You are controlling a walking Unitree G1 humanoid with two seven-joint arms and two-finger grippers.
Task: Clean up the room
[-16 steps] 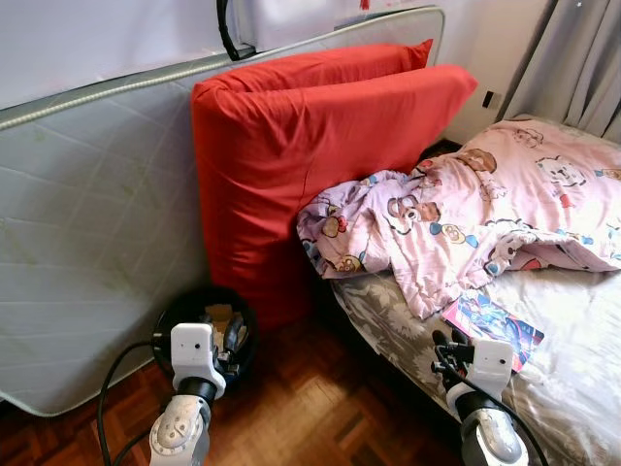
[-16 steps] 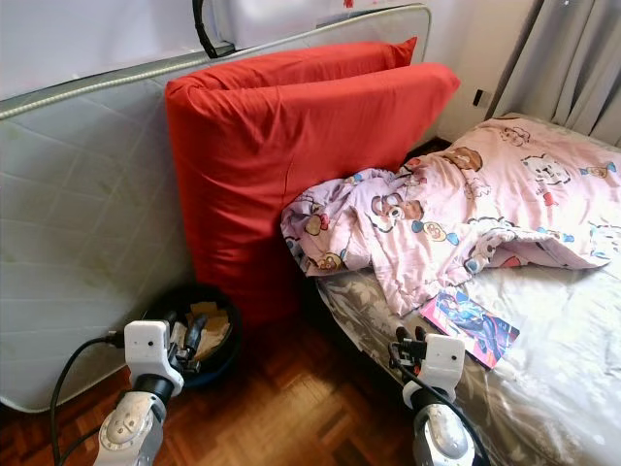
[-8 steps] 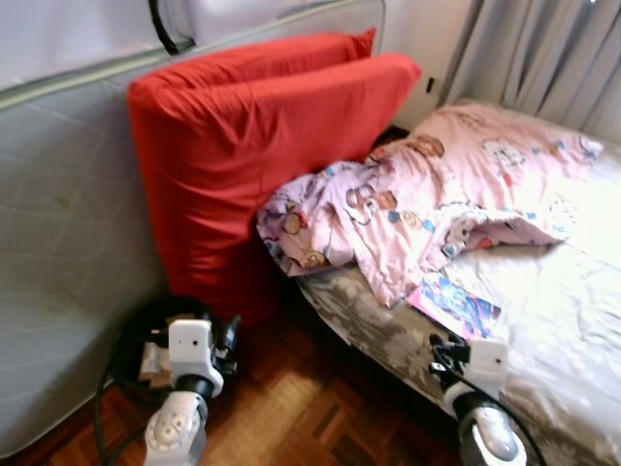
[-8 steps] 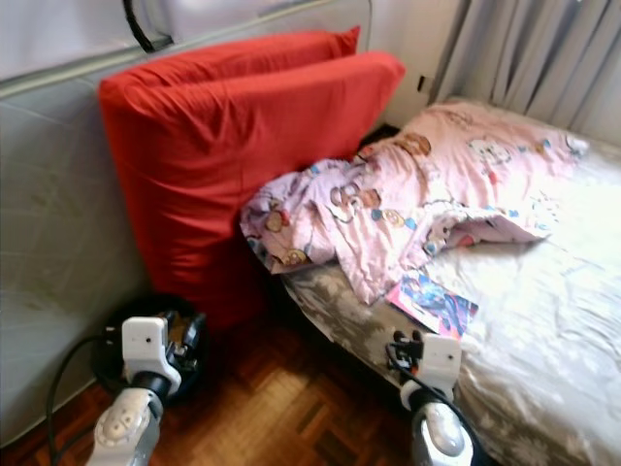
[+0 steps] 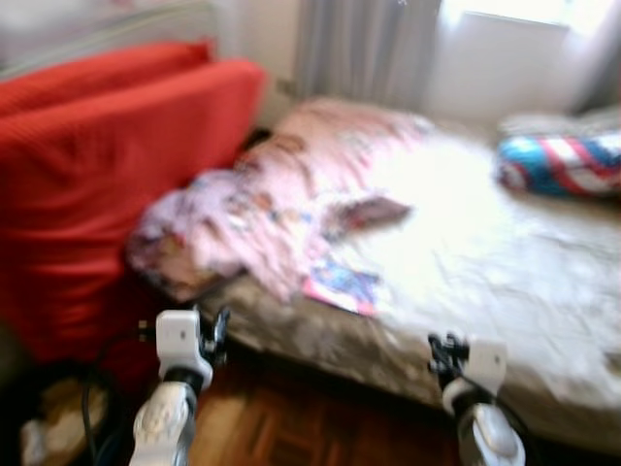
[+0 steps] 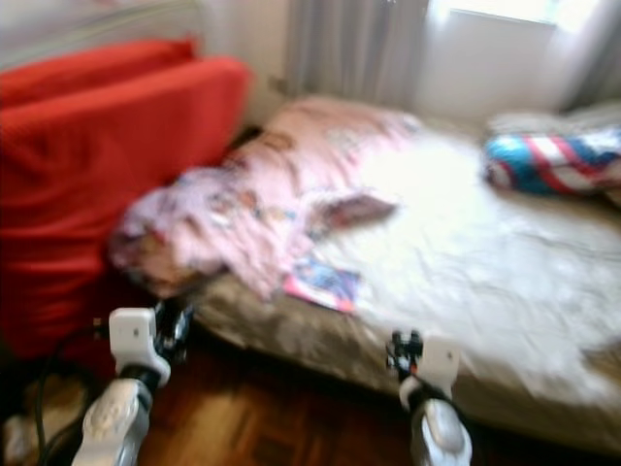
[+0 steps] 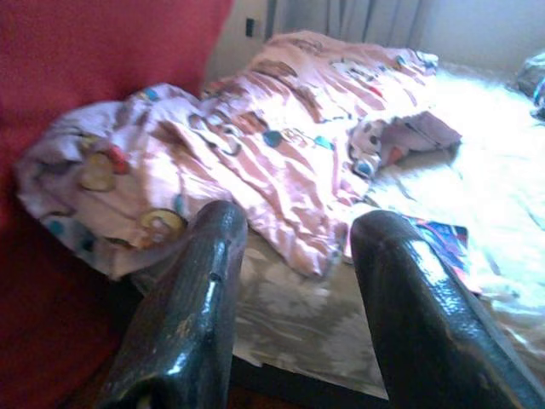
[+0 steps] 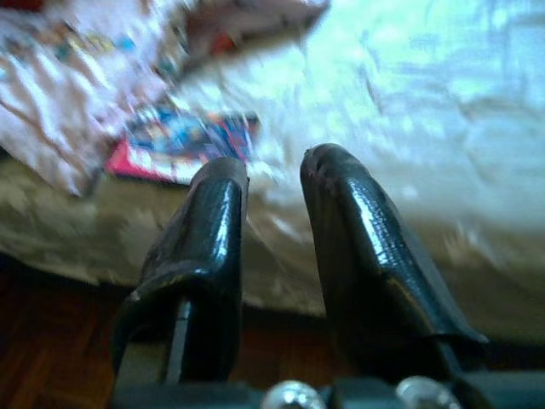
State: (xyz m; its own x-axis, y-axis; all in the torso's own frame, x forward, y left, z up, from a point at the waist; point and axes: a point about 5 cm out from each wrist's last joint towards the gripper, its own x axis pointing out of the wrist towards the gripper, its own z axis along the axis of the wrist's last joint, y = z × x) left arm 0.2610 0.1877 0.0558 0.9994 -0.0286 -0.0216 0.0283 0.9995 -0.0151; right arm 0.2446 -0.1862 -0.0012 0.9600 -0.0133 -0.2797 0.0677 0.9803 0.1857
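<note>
1. Head views blurred. Bed with a pale, wrinkled sheet; near edge runs diagonally above the dark wood parquet floor.
2. Pink cartoon-print blanket, soft and crumpled, heaped at the bed's left end, against the red fabric-covered cushion.
3. Flat, glossy colourful book lies on the sheet just beside the blanket's hem, near the bed edge.
4. Striped red-white-blue pillow at the far right.
5. Left gripper held low before the bed corner, fingers spread, empty.
6. Right gripper before the bed edge, fingers slightly parted, holding nothing; book beyond the tips.
</note>
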